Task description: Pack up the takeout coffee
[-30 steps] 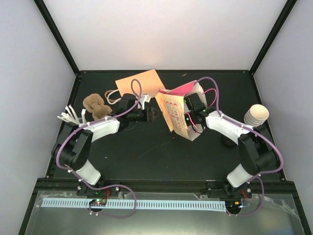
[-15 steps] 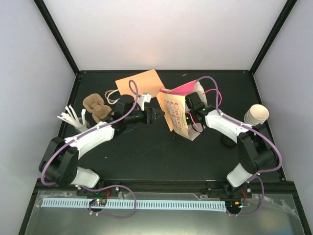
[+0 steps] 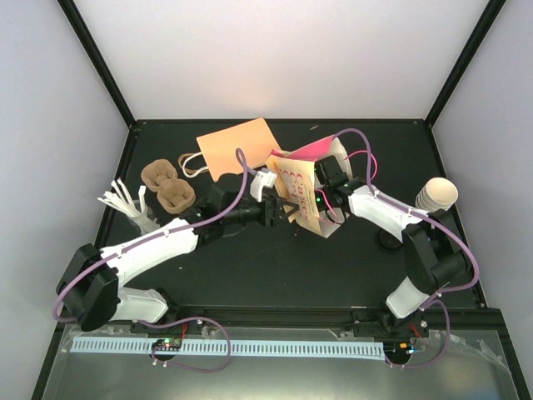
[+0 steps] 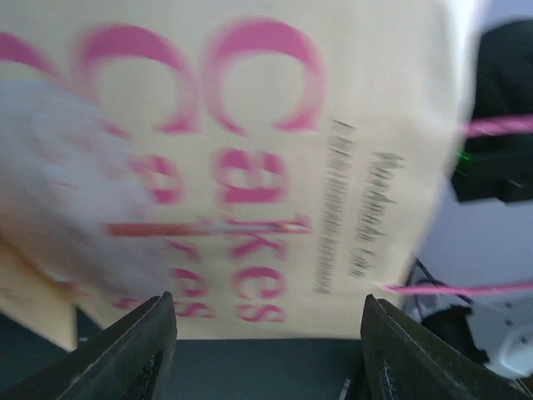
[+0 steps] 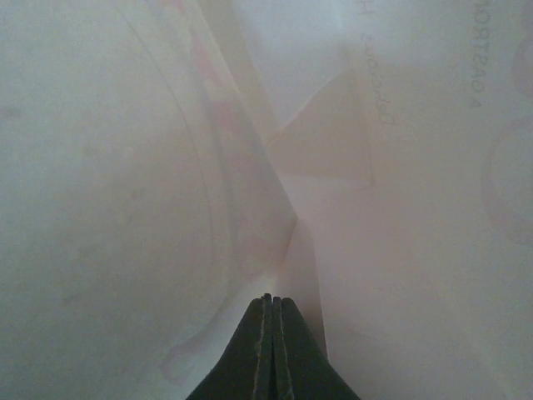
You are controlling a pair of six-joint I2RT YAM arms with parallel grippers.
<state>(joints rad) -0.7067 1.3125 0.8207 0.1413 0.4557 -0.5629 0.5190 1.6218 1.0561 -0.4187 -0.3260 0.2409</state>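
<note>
Bag (image 3: 300, 200) upright, contents unseen; cup (image 3: 436, 195) outside. Left gripper (image 4: 266, 308) open, empty, facing bag; right gripper (image 5: 268, 304) closed inside bag

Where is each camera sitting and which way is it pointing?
Top external: above and behind, looking down at the table; both arms show.
Left wrist: faces the print on the paper bag; open left pincer below.
Right wrist: pressed into white bag paper; right pincer shut on it.
Shared: top and left wrist see that print.
</note>
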